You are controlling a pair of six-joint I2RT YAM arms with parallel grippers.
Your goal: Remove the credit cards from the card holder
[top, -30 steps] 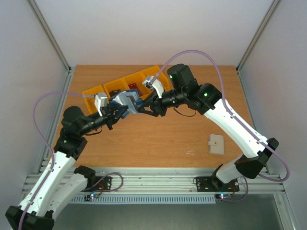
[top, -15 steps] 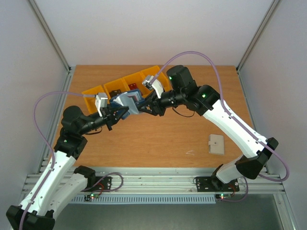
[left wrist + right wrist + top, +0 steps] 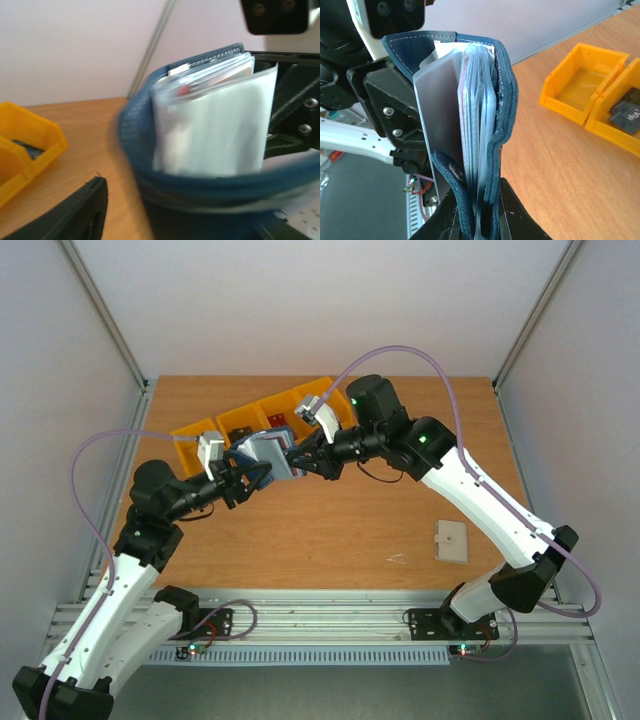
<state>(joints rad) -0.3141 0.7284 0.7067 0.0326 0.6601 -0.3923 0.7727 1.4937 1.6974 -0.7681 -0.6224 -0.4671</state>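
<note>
You are looking at only one readable word: "VIP", in pale letters, is showing on a dark card [image 3: 626,116] lying in the yellow bin [image 3: 604,132] at the right edge of the right wrist view. The credit cards [image 3: 476,130] sitting in the card holder [image 3: 503,100] are showing you only edges and blurred patches, so nothing on them is reading clearly.

the card holder [image 3: 268,452], a dark navy folding wallet, hangs raised in the air, standing on edge and partly open, its cover curving round pale blue-grey pockets. the credit cards [image 3: 476,125] sit stacked inside, pale edges showing, one marked with red.
</note>
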